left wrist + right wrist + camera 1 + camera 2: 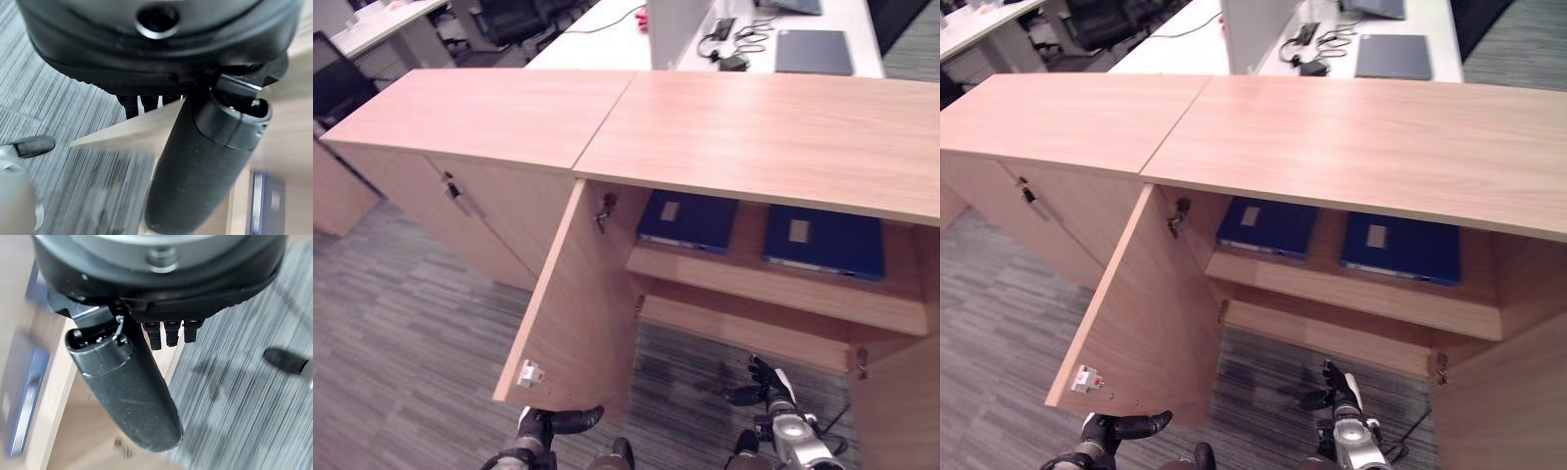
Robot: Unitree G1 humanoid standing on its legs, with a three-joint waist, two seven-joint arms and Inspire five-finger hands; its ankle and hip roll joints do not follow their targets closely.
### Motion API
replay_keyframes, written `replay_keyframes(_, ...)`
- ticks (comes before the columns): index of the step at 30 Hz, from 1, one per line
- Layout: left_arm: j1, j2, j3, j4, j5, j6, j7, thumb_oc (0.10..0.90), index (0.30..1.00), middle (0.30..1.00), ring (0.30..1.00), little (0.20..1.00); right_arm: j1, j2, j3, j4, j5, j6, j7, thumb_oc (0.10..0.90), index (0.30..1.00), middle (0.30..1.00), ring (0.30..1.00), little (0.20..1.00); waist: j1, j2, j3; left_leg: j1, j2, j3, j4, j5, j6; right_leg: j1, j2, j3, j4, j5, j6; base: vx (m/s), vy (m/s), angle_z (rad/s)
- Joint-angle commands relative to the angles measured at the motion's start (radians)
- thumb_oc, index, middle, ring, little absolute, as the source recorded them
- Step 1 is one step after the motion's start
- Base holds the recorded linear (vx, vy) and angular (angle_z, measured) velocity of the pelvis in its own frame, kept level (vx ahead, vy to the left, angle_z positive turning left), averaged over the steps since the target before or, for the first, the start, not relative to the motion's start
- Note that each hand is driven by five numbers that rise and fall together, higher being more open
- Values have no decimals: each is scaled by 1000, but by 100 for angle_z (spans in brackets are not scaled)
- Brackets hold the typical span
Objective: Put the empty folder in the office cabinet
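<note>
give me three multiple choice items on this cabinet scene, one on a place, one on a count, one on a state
1. Where do the blue folders lie?
A. on the cabinet's top
B. on the shelf inside the cabinet
C. on the carpet

2. How many blue folders are inside the cabinet?
A. one
B. two
C. four

3. What state is the cabinet's left door in?
A. swung open
B. closed
C. taken off

Key: 1 B, the blue folders lie flat on the shelf under the cabinet's top. 2 B, one folder lies to the left and a second to the right, side by side. 3 A, the left door stands swung out towards the robot, and the left hand and right hand both hang low before the cabinet, holding nothing.
</note>
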Motion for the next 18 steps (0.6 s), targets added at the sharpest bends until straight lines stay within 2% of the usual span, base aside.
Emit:
replay_keyframes(1,-269,-73,-44,-135,27,-116,-72,800,900,900,900,900,-2,-3,44,-61,-24,-42,11,800,900,900,900,900,-89,-12,-68,-3,27,-13,106,-84,-6,107,-27,10,-20,-32,51,14,-230,-77)
replay_keyframes(2,-275,-82,-46,-130,25,-117,-71,800,900,900,900,900,3,-7,45,-56,-27,-39,12,800,900,900,900,900,-101,-9,-71,-5,40,-10,108,-74,-12,104,-12,19,-25,-36,41,41,-335,-66)
replay_keyframes(3,-294,-101,-56,-109,16,-115,-63,800,900,900,900,900,13,-15,44,-43,-24,-40,13,800,900,900,900,900,-131,-4,-71,9,78,9,122,-59,-32,109,23,38,-26,-61,27,19,-241,-41)
replay_keyframes(5,-304,-109,-58,-102,14,-116,-59,800,900,900,900,900,14,-19,45,-34,-21,-41,11,800,900,900,900,900,-141,-2,-73,9,97,16,136,-48,-40,113,39,42,-30,-70,19,34,-215,-44)
replay_keyframes(6,-317,-118,-65,-92,10,-118,-52,800,900,900,900,900,17,-22,44,-15,-19,-41,9,800,900,900,900,900,-153,2,-73,9,125,22,153,-21,-54,118,61,49,-32,-83,8,84,-345,-75)
replay_keyframes(7,-335,-130,-71,-79,0,-118,-43,800,900,900,900,900,21,-32,47,11,-23,-38,6,800,900,900,900,900,-169,6,-68,6,175,21,210,45,-76,130,103,69,-30,-98,-17,93,-324,-93)
replay_keyframes(9,-338,-134,-70,-75,-3,-117,-38,800,900,900,900,900,19,-38,48,18,-25,-36,5,800,900,900,900,900,-170,5,-67,1,186,10,238,65,-75,129,119,85,-32,-100,-30,67,-172,-92)
replay_keyframes(10,-344,-139,-71,-71,-16,-118,-28,800,900,900,900,900,11,-47,52,32,-28,-35,1,800,900,900,900,900,-166,3,-61,-7,187,-28,278,92,-73,136,134,104,-34,-106,-40,47,-105,-62)
replay_keyframes(11,-351,-148,-78,-62,-26,-118,-15,800,900,900,900,900,5,-51,54,55,-27,-30,-6,800,900,900,900,900,-160,-1,-57,-19,177,-75,296,106,-65,136,140,117,-31,-111,-48,99,-133,-89)
replay_keyframes(12,-355,-150,-77,-61,-37,-116,-7,800,900,900,900,900,3,-55,57,60,-28,-24,-7,800,900,900,900,900,-151,-10,-57,-36,150,-122,294,83,-48,138,140,136,-33,-117,-48,148,-117,-113)
replay_keyframes(13,-363,-153,-68,-58,-44,-116,4,800,900,900,900,900,3,-59,54,71,-26,-22,-9,800,900,900,900,900,-132,-18,-51,-64,105,-185,279,40,-35,151,143,164,-33,-127,-48,269,-69,-141)
replay_keyframes(14,-373,-154,-57,-48,-46,-126,15,800,900,900,900,900,-6,-63,47,106,-20,-20,-12,800,900,900,900,900,-104,-25,-47,-102,41,-280,217,-13,-29,166,148,204,-30,-146,-45,276,-24,-110)
replay_keyframes(15,-379,-151,-47,-48,-45,-129,20,800,900,900,900,900,-10,-65,38,112,-14,-20,-13,800,900,900,900,900,-89,-21,-47,-135,11,-333,188,-4,-30,169,155,220,-30,-144,-46,205,19,-92)
replay_keyframes(16,-380,-151,-48,-48,-45,-130,20,800,900,900,900,900,-10,-65,38,112,-14,-20,-12,800,900,900,900,900,-91,-23,-46,-133,8,-336,189,-7,-29,172,152,217,-27,-150,-45,107,8,-66)
replay_keyframes(17,-389,-147,-32,-45,-42,-135,28,800,900,900,900,900,-11,-68,33,110,-9,-22,-12,800,900,900,900,900,-84,-21,-38,-161,-13,-378,177,2,-33,180,159,229,-20,-159,-45,108,2,-83)
replay_keyframes(18,-401,-134,11,-9,-31,-153,44,800,900,900,900,900,-13,-64,32,119,-2,-26,-2,800,900,900,900,900,-76,-19,-32,-158,-40,-435,161,-5,-35,180,172,267,-1,-169,-46,100,-1,-80)
